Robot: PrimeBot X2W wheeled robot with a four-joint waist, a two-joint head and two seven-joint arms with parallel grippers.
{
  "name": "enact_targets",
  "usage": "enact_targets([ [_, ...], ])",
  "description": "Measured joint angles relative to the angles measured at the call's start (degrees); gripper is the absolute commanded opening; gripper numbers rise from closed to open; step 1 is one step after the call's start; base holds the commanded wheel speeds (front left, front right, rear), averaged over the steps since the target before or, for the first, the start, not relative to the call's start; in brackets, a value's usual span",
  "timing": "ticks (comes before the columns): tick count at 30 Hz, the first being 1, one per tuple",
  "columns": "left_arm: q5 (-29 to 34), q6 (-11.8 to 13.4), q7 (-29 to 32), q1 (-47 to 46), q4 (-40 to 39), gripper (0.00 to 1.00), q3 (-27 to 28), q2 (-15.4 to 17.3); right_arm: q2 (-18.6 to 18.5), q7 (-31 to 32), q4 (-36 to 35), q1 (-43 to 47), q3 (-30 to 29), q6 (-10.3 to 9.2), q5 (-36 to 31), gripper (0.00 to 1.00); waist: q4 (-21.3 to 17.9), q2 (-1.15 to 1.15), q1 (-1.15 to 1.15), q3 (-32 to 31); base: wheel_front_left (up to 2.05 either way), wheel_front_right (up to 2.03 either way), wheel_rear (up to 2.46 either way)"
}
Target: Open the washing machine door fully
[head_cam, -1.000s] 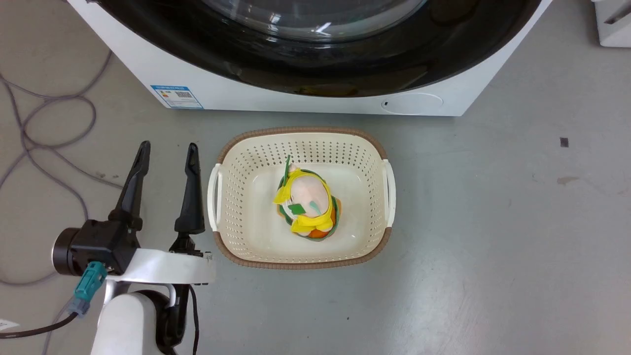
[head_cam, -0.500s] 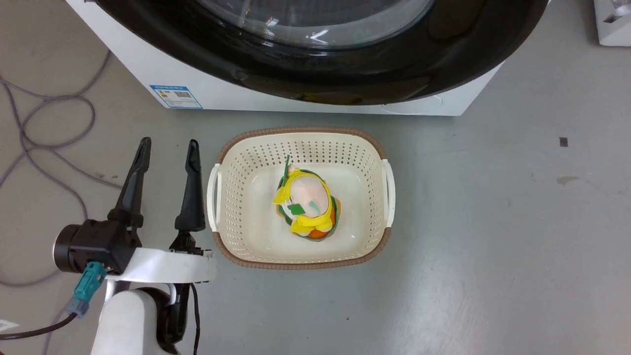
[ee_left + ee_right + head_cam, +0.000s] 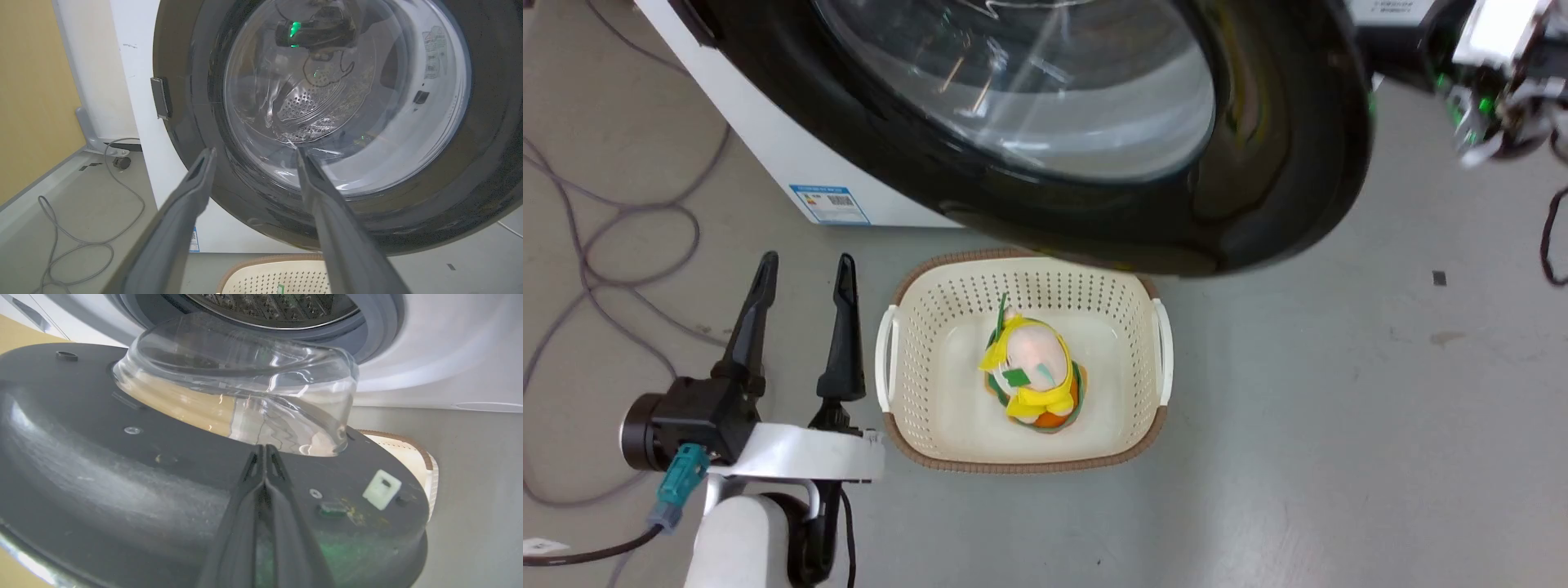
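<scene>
While the one washing machine door (image 3: 1282,163) stands swung out from the washing machine (image 3: 800,155) above one basket (image 3: 1013,467), the left gripper (image 3: 806,260) fingers are spread and the right gripper (image 3: 264,448) fingers are pressed together.

Scuffed grey floor (image 3: 1339,425), yellow wall (image 3: 32,81), loose grey cable (image 3: 645,209)

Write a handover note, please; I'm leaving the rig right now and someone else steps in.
Left gripper: open, empty, beside the cream perforated basket.
Right gripper: shut, fingers at the inner face of the large round glossy black door with a glass bowl window.
Done: door stands partly open from the big white washing machine, overhanging the basket.
Left: swing it fully open.
</scene>
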Motion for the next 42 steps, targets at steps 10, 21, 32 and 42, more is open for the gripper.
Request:
enact_targets([
  [10, 0.03, 0.75, 0.00, 2.79, 1.72, 1.00, -0.54, -0.03, -3.20, -0.44, -11.66, 10.98, 1.66, 0.00, 3.05, 0.00, 0.95, 0.00, 0.00, -4.55, 0.00, 0.00, 0.00],
  [21, 1.08, 0.74, 0.00, 6.75, 3.94, 1.00, -1.00, -0.03, -3.98, -4.80, -26.39, 23.43, 7.91, 0.00, 6.34, 0.00, 2.16, 0.00, -0.01, -10.43, 0.00, 0.00, 0.00],
  [32, 1.46, 0.75, 0.00, 8.67, 4.95, 1.00, -1.44, -0.03, -2.02, -10.24, -34.11, 27.72, 14.51, 0.00, 6.94, 0.00, 2.88, 0.00, -0.01, -12.99, 0.00, 0.00, 0.00],
  [42, 0.99, 1.69, 0.00, 9.18, 5.27, 1.00, -1.67, -0.03, -1.64, -28.13, -33.36, 33.43, 12.09, -0.01, 3.80, 1.00, 2.15, 0.00, 0.00, -14.39, 0.00, 0.00, 0.00],
])
